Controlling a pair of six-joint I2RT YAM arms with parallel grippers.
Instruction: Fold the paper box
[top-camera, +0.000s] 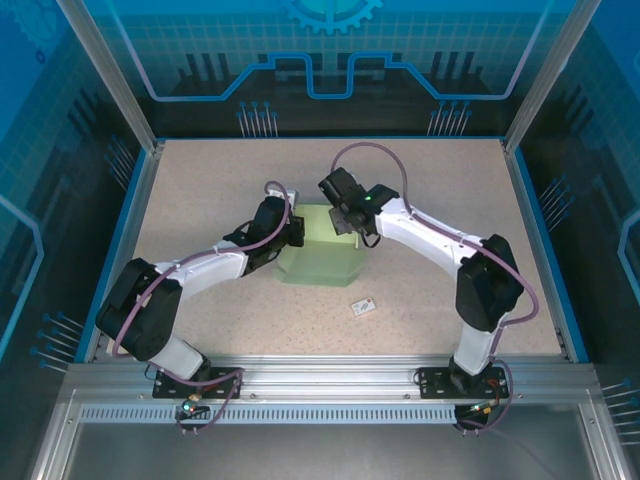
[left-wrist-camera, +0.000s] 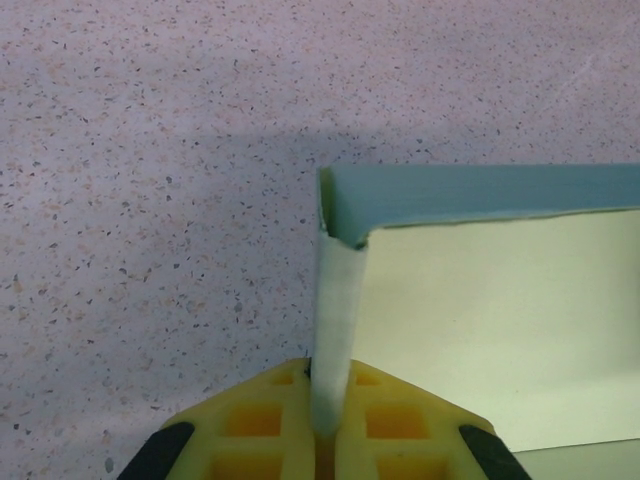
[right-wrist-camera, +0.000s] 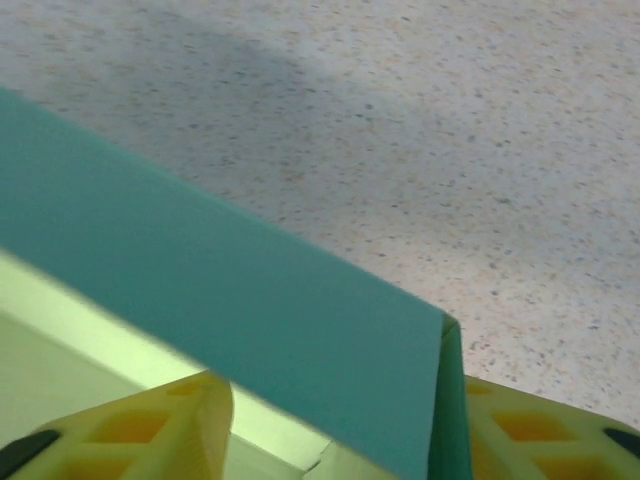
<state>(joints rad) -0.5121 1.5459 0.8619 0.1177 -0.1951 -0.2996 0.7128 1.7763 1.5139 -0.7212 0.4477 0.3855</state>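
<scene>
The paper box (top-camera: 325, 262) sits about the middle of the table (top-camera: 200, 200), a little nearer the far edge than the near one, and it is half formed. Its far wall and left wall stand up from a pale mint floor, while the near part spreads flat towards the near edge with slanted corners. Inside the raised walls we see the box's own pale inner face.

The left gripper (top-camera: 296, 232) meets the box at its far-left corner. In the left wrist view the box (left-wrist-camera: 500, 320) shows a thin upright strip of card running straight down into the left gripper (left-wrist-camera: 328, 425). The yellow fingers (left-wrist-camera: 255, 420) are clenched on that strip from both sides (no gap shows between pad and card).

The right gripper (top-camera: 352, 225) hangs over the far wall, towards the box's far-right corner. In the right wrist view a darker green wall of the box (right-wrist-camera: 250, 330) crosses between the jaws of the right gripper (right-wrist-camera: 340, 400) and ends in a vertical corner edge close to the right-hand finger (right-wrist-camera: 530, 430). The jaws stand well apart, far wider than the card, so this gripper is released and only straddles the wall.

A small white tag (top-camera: 364, 306) lies flat on the table, apart from the box, between its near-right corner and the near edge.
</scene>
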